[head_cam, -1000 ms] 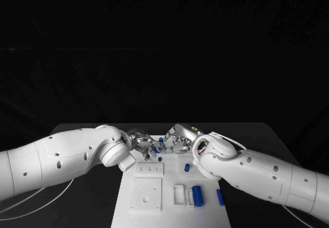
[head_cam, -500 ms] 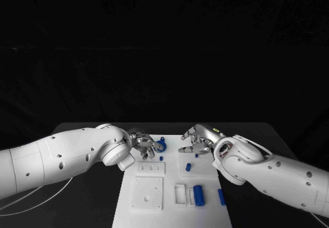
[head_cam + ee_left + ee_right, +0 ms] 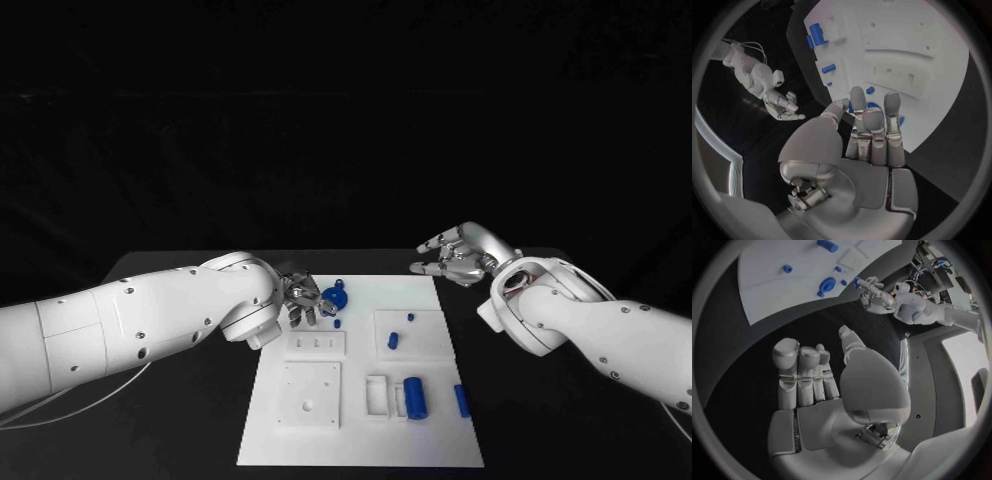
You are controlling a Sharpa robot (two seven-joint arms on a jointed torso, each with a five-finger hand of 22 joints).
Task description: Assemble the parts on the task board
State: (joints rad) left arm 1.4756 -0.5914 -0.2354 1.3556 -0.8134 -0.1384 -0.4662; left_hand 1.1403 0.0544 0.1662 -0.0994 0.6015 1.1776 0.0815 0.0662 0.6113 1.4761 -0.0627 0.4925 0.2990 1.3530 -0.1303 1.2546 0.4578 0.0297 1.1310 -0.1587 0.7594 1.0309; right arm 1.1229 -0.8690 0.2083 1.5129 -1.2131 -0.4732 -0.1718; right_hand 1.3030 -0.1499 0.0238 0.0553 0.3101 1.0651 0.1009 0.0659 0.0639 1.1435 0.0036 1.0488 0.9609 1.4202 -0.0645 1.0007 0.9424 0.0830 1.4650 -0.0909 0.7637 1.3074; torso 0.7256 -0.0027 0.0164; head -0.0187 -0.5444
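The white task board (image 3: 361,440) lies in the middle of the black table. A round blue part (image 3: 335,297) with a short stem lies at the board's far left. My left hand (image 3: 299,298) hovers right beside it with closed fingers and a small blue piece in it; in the right wrist view a small gap separates the left hand (image 3: 870,290) from the round blue part (image 3: 826,286). My right hand (image 3: 459,255) hangs over the bare table past the board's far right corner, its fingers loosely bent and holding nothing. Beside my left hand (image 3: 870,135) the round blue part is plainly visible.
On the board lie two small blue pegs (image 3: 410,317), a short cylinder (image 3: 392,340), a thick cylinder (image 3: 415,398) and a blue bar (image 3: 462,400) near the front right. White blocks with holes (image 3: 310,395) stand at the left front.
My right hand has drawn away from the round blue part, moving right and back off the board. My left hand stays by the part, its fingers now clear of it.
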